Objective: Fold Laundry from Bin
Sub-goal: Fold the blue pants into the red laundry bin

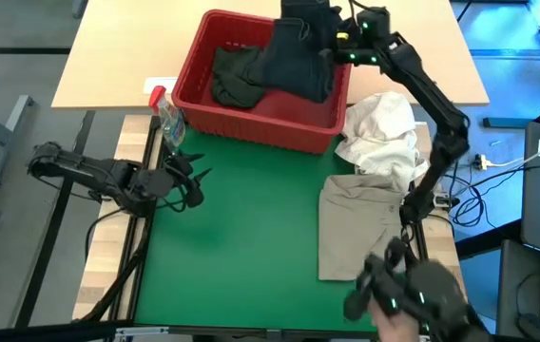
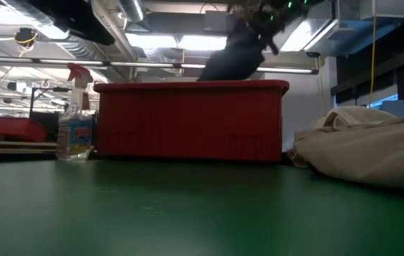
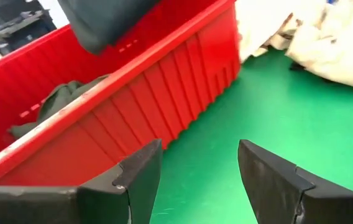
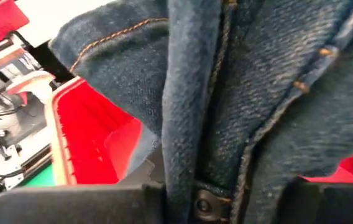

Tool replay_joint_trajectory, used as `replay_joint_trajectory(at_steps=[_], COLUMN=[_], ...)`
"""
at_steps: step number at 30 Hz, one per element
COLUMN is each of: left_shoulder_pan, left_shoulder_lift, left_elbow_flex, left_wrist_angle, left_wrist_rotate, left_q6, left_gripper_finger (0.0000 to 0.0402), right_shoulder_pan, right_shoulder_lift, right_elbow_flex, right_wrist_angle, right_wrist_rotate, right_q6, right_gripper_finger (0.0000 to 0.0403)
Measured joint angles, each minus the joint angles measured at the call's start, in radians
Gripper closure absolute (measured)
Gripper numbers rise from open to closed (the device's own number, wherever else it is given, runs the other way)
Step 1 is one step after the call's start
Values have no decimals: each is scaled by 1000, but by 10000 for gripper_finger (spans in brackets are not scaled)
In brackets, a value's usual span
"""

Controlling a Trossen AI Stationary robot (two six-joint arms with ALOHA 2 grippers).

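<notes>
The red bin (image 1: 251,119) stands at the table's far side, with one dark olive garment (image 1: 237,74) lying crumpled on its floor. A dark denim garment (image 1: 298,57) hangs over the bin's right half from my right gripper (image 1: 332,33), which is shut on it. In the low view this garment (image 2: 232,53) drops behind the bin's rim (image 2: 188,87). A khaki garment (image 1: 356,228) lies folded flat on the green mat at the right. My left gripper (image 1: 197,180) hovers open at the mat's left edge, nothing between its fingers (image 3: 142,171). My right gripper pinches a bunched upright fold of the denim garment, several layers, at a seam with a metal button (image 4: 204,202). The fingers slant slightly downward. The garment hangs slack below them, its lower end (image 1: 294,87) down inside the bin.
A white cloth bundle (image 1: 384,133) lies heaped on the mat right of the bin. A clear spray bottle with a red top (image 1: 167,114) stands by the bin's near left corner. The green mat (image 1: 241,247) lies bare in its middle and near left.
</notes>
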Motion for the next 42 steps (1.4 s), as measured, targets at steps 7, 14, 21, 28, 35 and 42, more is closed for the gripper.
replay_joint_trajectory(at_steps=[7,14,21,28,35,42], left_shoulder_pan=[110,195,248,291,337,374], left_shoulder_lift=[3,3,3,3,4,4], left_elbow_flex=[1,1,1,1,1,1], left_wrist_angle=[5,37,120,172,180,183], left_wrist_rotate=[55,57,57,57,128,167], left_q6=[1,50,110,159,162,183], left_gripper_finger=[195,195,195,195,195,195], right_shoulder_pan=[-95,-103,-111,-103,-105,-106], right_shoulder_lift=[189,336,431,461,462,454], right_elbow_flex=[0,0,0,4,35,265], right_wrist_angle=[103,79,-44,-155,-181,-436], right_wrist_rotate=[-184,-291,-164,73,107,111], right_q6=[1,-20,-45,-100,-99,-141], right_gripper_finger=[313,313,313,308,173,69])
